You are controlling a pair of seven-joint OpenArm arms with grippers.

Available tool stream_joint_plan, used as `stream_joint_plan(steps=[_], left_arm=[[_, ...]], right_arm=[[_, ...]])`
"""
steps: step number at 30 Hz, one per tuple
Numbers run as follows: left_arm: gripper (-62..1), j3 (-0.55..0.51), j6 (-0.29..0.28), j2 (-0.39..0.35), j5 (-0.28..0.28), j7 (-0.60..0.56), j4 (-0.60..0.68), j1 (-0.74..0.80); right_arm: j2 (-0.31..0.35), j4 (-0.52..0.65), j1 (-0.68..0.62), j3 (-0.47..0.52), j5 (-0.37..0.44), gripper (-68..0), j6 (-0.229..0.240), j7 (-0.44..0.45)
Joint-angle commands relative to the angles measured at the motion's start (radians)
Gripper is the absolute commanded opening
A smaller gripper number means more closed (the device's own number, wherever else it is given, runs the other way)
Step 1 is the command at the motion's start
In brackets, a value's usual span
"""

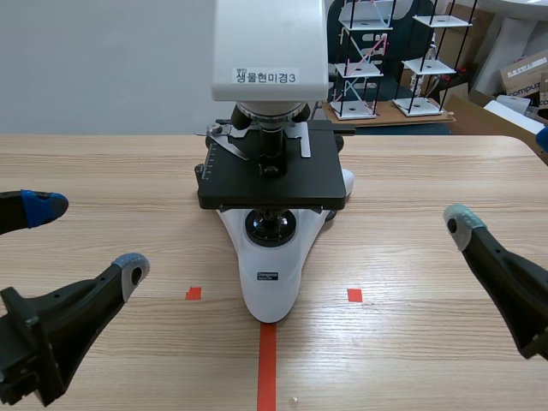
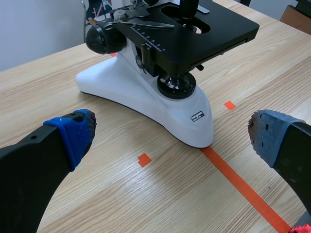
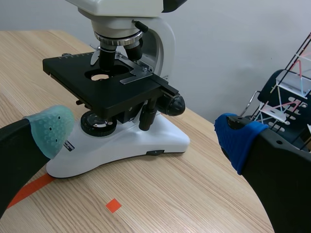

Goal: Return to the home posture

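Both arms are free. The left gripper is spread wide with nothing between the fingers, and the right gripper is the same, open and empty. There's nothing to let go of before homing.

What matters is where the microscope sits. It's dead centre on the table, ahead of both grippers and between them. Its base runs lengthwise away from me, in line with the tape line, with the nose of the foot at the line's far end. The stage overhangs the base on both sides.

Neither gripper touches it. In the scene view each one sits out to its own side, short of the base. The left one looks nearer than the right. The wrist views look across at the base from either side, with bare wood in between.

My read is that the home move should pull each arm back and outward, away from the centre line. No sweep inward, because the stage edge and the side knobs are the closest things to clip.

The surface is flat wood grain. Two tape squares flank the foot. Beyond the far edge there are wire racks and a box, well clear of the arms.
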Motion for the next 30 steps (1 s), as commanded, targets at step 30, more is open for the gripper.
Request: stream_joint_plan(steps=[30], left_arm=[[1.4,0.001,0.001,0.002,-0.007,-0.014,0.023,-0.001]], right_arm=[[0.003,0.006,0.006,0.000,0.014,-4.2,-0.004,-0.003]])
